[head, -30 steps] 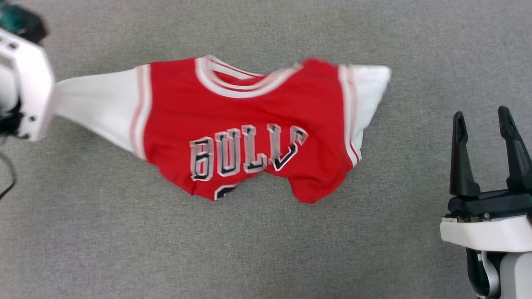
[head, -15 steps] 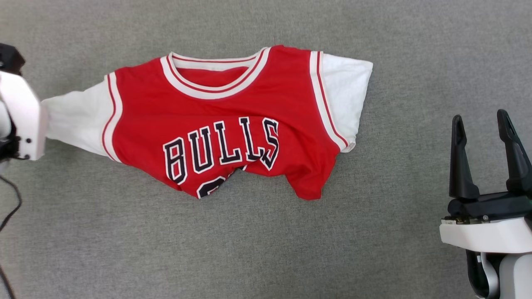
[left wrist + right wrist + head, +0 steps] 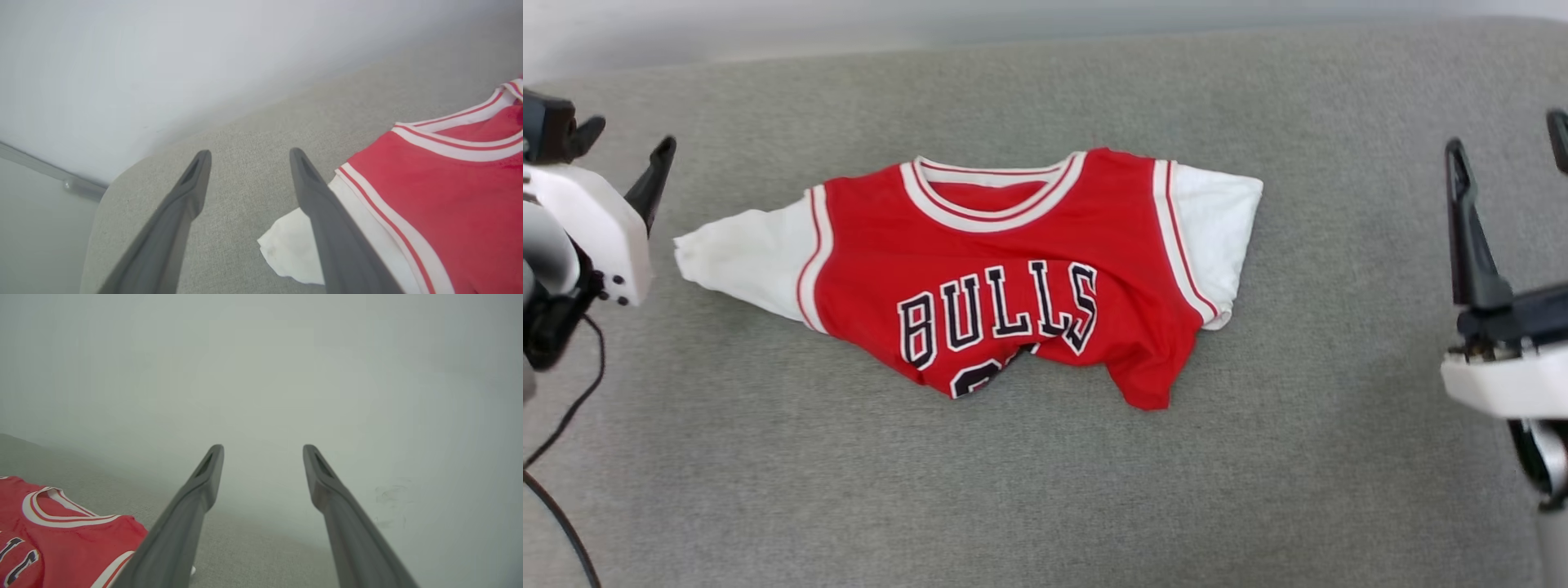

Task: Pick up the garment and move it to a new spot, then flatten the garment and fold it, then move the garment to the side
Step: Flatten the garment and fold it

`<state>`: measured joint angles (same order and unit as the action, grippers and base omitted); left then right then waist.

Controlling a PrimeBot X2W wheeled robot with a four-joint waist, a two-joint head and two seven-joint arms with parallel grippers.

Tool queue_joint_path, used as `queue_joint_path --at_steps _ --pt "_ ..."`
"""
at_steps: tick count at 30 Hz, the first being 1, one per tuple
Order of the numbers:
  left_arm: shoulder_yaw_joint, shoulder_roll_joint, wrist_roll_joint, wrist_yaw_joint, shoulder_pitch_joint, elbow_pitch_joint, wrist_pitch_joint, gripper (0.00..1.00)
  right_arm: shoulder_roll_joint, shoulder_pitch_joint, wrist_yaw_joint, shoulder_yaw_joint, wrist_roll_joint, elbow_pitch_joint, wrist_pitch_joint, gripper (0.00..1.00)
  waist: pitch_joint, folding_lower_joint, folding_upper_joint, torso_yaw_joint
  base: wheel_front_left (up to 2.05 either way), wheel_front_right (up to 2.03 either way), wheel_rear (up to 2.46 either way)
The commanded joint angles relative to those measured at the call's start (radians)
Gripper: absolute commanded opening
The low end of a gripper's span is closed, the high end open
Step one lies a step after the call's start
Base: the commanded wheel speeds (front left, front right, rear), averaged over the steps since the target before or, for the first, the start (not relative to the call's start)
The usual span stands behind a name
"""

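Observation:
The garment [image 3: 1013, 237], a red jersey with white sleeves and black "BULLS" lettering, lies front up on the grey fabric surface [image 3: 1045, 490]. Its lower hem is bunched under and the number is mostly hidden. One white sleeve [image 3: 743, 261] stretches out toward my left gripper [image 3: 621, 159], which stands open just beyond the sleeve's end without touching it. In the left wrist view the left gripper [image 3: 249, 157] is empty, with the sleeve tip [image 3: 286, 249] beside its right finger and the garment [image 3: 441, 196] further right. My right gripper [image 3: 1507, 151] is open, well clear of the other sleeve. The right wrist view shows the right gripper [image 3: 263, 451] empty and the garment [image 3: 61, 539] at lower left.
The grey surface ends at a rounded back edge [image 3: 1045, 41] against a pale wall. Its rounded corner [image 3: 122, 175] lies ahead of the left gripper. A black cable [image 3: 564, 416] hangs from the left arm at the lower left.
My left gripper has opened and let go of the white sleeve, which now lies slack on the surface. The head camera has tilted up, bringing the back edge into view.

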<state>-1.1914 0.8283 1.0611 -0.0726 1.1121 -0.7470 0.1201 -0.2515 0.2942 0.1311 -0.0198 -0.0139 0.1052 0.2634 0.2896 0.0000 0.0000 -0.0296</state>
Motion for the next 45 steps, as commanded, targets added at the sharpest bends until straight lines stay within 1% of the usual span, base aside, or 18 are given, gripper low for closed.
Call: queue_joint_path --at_steps 1,3,6,8,10,12,15,18,20,22,25,28,30,35,36,39,43,45 --pt "0.014 -0.001 -0.002 0.031 -0.036 0.024 0.061 1.0 -0.038 0.043 -0.001 0.027 -0.004 -0.031 0.002 1.0 -0.023 0.0 0.0 0.019 0.0 0.0 0.0" --pt "0.034 0.007 -0.003 0.065 -0.067 0.071 0.111 1.0 -0.088 0.102 -0.001 0.068 -0.02 -0.071 -0.027 1.0 -0.03 0.0 0.0 0.027 0.0 0.0 0.0" --pt "0.089 0.036 -0.027 0.157 -0.124 0.169 0.142 1.0 -0.163 0.188 -0.001 0.148 -0.068 -0.127 -0.127 1.0 -0.036 0.0 0.0 0.039 0.0 0.0 0.0" --pt "0.179 0.044 -0.062 0.228 -0.164 0.277 0.146 1.0 -0.21 0.244 -0.001 0.203 -0.124 -0.155 -0.216 1.0 -0.034 0.0 0.0 0.051 0.0 0.0 0.0" --pt "0.278 0.052 -0.117 0.302 -0.251 0.38 0.146 1.0 -0.261 0.302 -0.001 0.259 -0.193 -0.182 -0.318 1.0 -0.03 0.0 0.0 0.063 0.0 0.0 0.0" --pt "0.386 0.047 -0.177 0.376 -0.34 0.485 0.145 1.0 -0.303 0.348 -0.001 0.324 -0.277 -0.207 -0.439 1.0 -0.024 0.0 0.0 0.074 0.0 0.0 0.0" --pt "0.539 0.015 -0.27 0.458 -0.479 0.612 0.145 1.0 -0.367 0.421 -0.001 0.4 -0.4 -0.222 -0.616 1.0 -0.013 0.0 0.0 0.09 0.0 0.0 0.0" --pt "0.671 -0.034 -0.361 0.503 -0.609 0.696 0.145 1.0 -0.414 0.486 -0.001 0.469 -0.515 -0.244 -0.781 1.0 0.005 0.0 0.0 0.103 0.0 0.0 0.0" --pt "0.755 -0.078 -0.415 0.519 -0.688 0.745 0.145 1.0 -0.441 0.53 -0.001 0.512 -0.586 -0.263 -0.887 1.0 0.018 0.0 0.0 0.112 0.0 0.0 0.0" --pt "0.828 -0.128 -0.46 0.525 -0.759 0.783 0.145 1.0 -0.46 0.569 -0.001 0.545 -0.647 -0.281 -0.979 1.0 0.033 0.0 0.0 0.123 0.0 0.0 0.0" --pt "0.927 -0.209 -0.517 0.51 -0.843 0.82 0.145 1.0 -0.47 0.618 -0.001 0.579 -0.723 -0.317 -1.1 1.0 0.06 0.0 0.0 0.14 0.0 0.0 0.0" --pt "0.997 -0.291 -0.566 0.476 -0.903 0.836 0.145 1.0 -0.454 0.658 -0.001 0.583 -0.771 -0.367 -1.203 1.0 0.088 0.0 0.0 0.159 0.0 0.0 0.0" --pt "1.03 -0.344 -0.597 0.452 -0.925 0.841 0.145 1.0 -0.444 0.685 -0.001 0.576 -0.788 -0.399 -1.249 1.0 0.11 0.0 0.0 0.172 0.0 0.0 0.0" --pt "1.076 -0.46 -0.674 0.37 -0.937 0.83 0.145 1.0 -0.405 0.724 -0.001 0.568 -0.787 -0.471 -1.302 1.0 0.157 0.0 0.0 0.205 0.0 0.0 0.0" --pt "1.084 -0.485 -0.687 0.35 -0.929 0.831 0.145 1.0 -0.398 0.728 -0.001 0.574 -0.78 -0.484 -1.313 1.0 0.165 0.0 0.0 0.211 0.0 0.0 0.0" --pt "1.117 -0.54 -0.732 0.307 -0.919 0.824 0.145 1.0 -0.385 0.713 -0.001 0.607 -0.765 -0.511 -1.331 1.0 0.182 0.0 0.0 0.224 0.0 0.0 0.0" --pt "1.153 -0.6 -0.787 0.257 -0.927 0.8 0.145 1.0 -0.361 0.652 0.0 0.657 -0.758 -0.553 -1.325 1.0 0.189 0.0 0.0 0.23 0.0 0.0 0.0" --pt "1.175 -0.62 -0.807 0.235 -0.926 0.791 0.145 1.0 -0.344 0.626 0.0 0.671 -0.773 -0.562 -1.309 1.0 0.188 0.0 0.0 0.23 0.0 0.0 0.0"
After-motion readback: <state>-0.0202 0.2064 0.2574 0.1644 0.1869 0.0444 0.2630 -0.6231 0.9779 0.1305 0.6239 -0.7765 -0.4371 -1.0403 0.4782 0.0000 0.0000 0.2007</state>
